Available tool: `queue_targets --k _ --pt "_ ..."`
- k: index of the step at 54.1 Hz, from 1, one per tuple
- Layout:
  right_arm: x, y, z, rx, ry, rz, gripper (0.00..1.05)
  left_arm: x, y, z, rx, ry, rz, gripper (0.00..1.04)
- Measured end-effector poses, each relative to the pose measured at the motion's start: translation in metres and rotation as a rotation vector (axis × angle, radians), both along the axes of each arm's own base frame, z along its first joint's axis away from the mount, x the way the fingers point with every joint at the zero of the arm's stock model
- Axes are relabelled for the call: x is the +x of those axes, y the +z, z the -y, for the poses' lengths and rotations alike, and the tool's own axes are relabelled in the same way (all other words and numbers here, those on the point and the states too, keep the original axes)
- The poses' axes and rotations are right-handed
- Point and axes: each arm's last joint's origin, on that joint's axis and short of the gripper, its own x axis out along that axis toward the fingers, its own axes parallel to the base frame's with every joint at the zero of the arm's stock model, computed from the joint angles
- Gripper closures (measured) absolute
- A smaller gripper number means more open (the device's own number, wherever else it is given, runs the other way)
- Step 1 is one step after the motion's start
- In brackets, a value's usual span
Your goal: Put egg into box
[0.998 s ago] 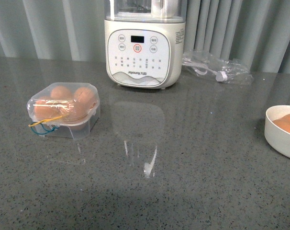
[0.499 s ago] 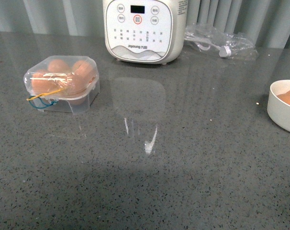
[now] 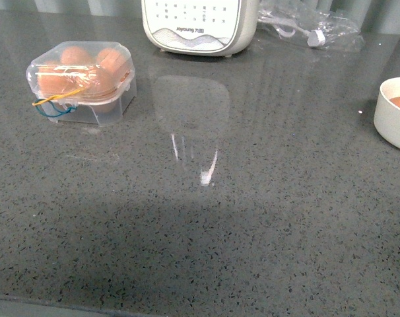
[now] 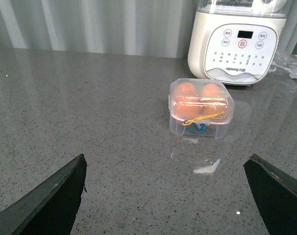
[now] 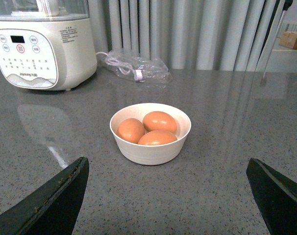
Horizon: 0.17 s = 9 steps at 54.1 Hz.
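The box sits closed at the left, brown eggs inside, banded. The bowl at far right holds three eggs, including the egg. Both claws, left gripper and right gripper, gape wide and empty.

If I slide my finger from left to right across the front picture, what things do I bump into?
Clear egg box with eggs inside → white Joyoung kitchen machine → plastic bag with a cable → white bowl holding an egg.
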Motion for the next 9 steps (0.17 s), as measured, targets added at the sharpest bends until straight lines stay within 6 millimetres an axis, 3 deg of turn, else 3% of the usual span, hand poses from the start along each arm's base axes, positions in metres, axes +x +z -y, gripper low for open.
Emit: queue_targets --k 9 --pt "0.0000 0.0000 0.0000 0.000 0.000 0.000 0.07 0.0000 0.0000 0.0000 0.000 0.000 0.000 0.07"
